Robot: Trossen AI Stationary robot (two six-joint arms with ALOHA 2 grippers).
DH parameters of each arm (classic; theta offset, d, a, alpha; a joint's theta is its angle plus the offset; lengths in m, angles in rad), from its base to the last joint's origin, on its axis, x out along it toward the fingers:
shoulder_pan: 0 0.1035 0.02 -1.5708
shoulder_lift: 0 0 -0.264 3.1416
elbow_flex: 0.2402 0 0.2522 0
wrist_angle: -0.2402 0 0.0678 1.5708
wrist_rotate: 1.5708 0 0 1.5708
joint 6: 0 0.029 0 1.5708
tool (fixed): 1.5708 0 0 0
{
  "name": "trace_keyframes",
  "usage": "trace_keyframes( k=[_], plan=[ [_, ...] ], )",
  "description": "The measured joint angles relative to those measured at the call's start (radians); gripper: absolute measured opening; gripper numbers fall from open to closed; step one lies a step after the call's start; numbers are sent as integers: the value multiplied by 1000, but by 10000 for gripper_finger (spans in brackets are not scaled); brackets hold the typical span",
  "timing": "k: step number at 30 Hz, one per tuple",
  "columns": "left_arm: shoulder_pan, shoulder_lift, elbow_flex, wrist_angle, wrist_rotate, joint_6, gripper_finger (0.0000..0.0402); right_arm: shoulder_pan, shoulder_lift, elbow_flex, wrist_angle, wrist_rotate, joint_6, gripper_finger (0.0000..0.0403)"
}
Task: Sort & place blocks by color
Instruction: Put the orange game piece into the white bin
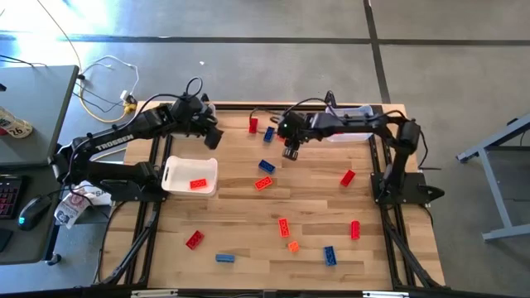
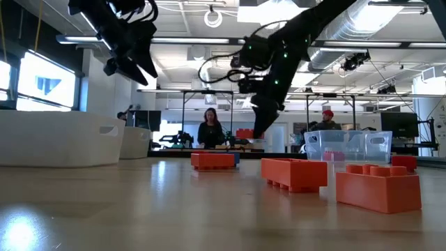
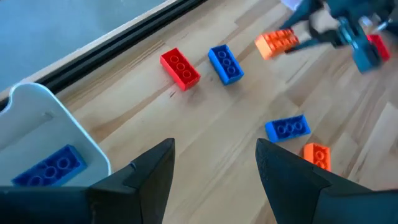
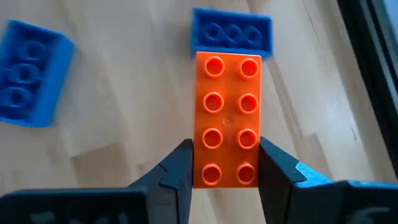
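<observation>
My right gripper [image 4: 225, 168] is shut on an orange block [image 4: 227, 118] over the far middle of the table [image 1: 248, 207]. My left gripper [image 3: 214, 162] hangs open with nothing between its fingers, high over the far left, beside a white bin [image 3: 37, 118] that holds a blue block [image 3: 50, 167]. A second white bin [image 1: 190, 175] holds a red block [image 1: 198, 184]. Red [image 1: 253, 125], blue [image 1: 266, 166] and orange [image 1: 293, 246] blocks lie flat and scattered on the table. My right gripper pinches the orange block's two long sides [image 4: 202, 171] between its two fingers, near one end. The fingers slant down from the far right. The block sticks out beyond the fingertips, studs toward the wrist camera, lifted clear of the table [image 3: 277, 43].
A clear bin [image 1: 348, 124] stands at the far right under the right arm. Two blue blocks [image 4: 231, 32] [image 4: 28, 71] lie just left of the held block. People stand in the room behind the table [image 2: 209, 125].
</observation>
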Motion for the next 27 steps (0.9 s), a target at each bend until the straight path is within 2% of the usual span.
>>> trace_keyframes(
  k=[12,15,27],
  plan=[
    [0,44,0,96,2,-50,211,182,-31,1,62,208,-58,109],
    [1,50,0,104,35,-50,211,215,-38,1,112,243,-107,109],
    [-1,49,0,165,127,-63,211,268,-38,1,355,281,-287,109]
  ],
)
